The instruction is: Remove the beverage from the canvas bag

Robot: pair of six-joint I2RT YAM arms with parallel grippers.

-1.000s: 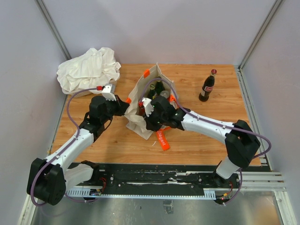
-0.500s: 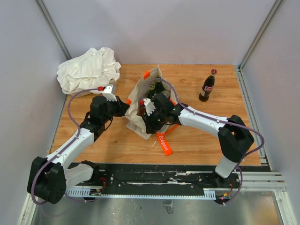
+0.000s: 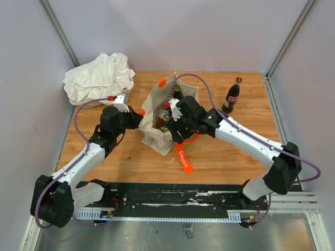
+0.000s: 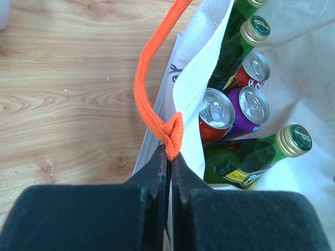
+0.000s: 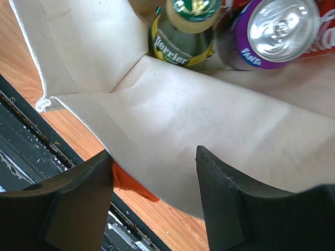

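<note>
Looking down at a wood-plank table (image 3: 225,151) boxed in by plain grey walls, with a black rail (image 3: 172,197) along my near edge. Bag (image 3: 153,133) sits mid-table, mouth open, and there are drinks inside it: green bottles, a red can (image 4: 215,116), a purple can (image 5: 272,31). Readable stuff: the purple one says Fanta, the green bottle (image 5: 183,42) next to it says Perrier, and the orange tag (image 3: 183,158) lying in front of the bag says Elegant. Cola bottle (image 3: 231,97) stands right of the bag, red label too small to read. White cloth (image 3: 99,78) is heaped back-left of the bag. Left gripper (image 4: 169,152) is clamped tight on the bag's orange handle (image 4: 142,78). Right gripper (image 5: 152,172) hangs over the bag's inside wall, jaws apart, gripping nothing.
</note>
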